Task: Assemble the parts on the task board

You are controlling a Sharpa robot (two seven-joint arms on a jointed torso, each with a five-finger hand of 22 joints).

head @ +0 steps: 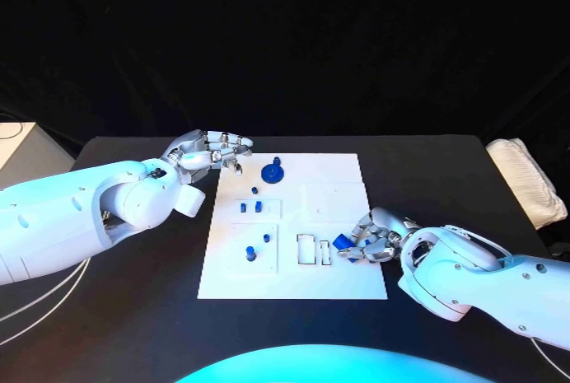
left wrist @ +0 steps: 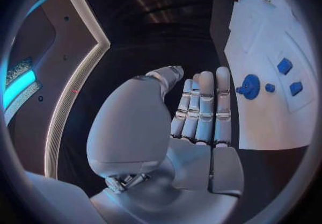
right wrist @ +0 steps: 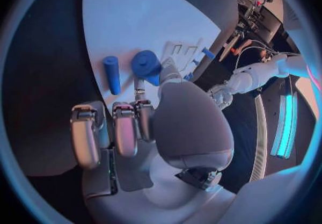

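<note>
Right hand (head: 371, 237) at task board (head: 344, 173) right edge near side, fingers clamped on blue part (right wrist: 147, 65). Left hand (head: 212, 151) idle far left, fingers straight, together, empty. Next up I guess: seat part into nearby slot, needs careful lining up.

black table (head: 142, 317) | white task board (head: 344, 173) centred | white cloth (head: 529, 181) at right edge

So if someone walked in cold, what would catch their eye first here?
Probably the flat white plastic task board in the middle of the black table, dotted with small blue parts. At its right edge the right robot hand grips a blue plastic piece, while the left robot hand hovers by the far-left corner, holding nothing.
</note>
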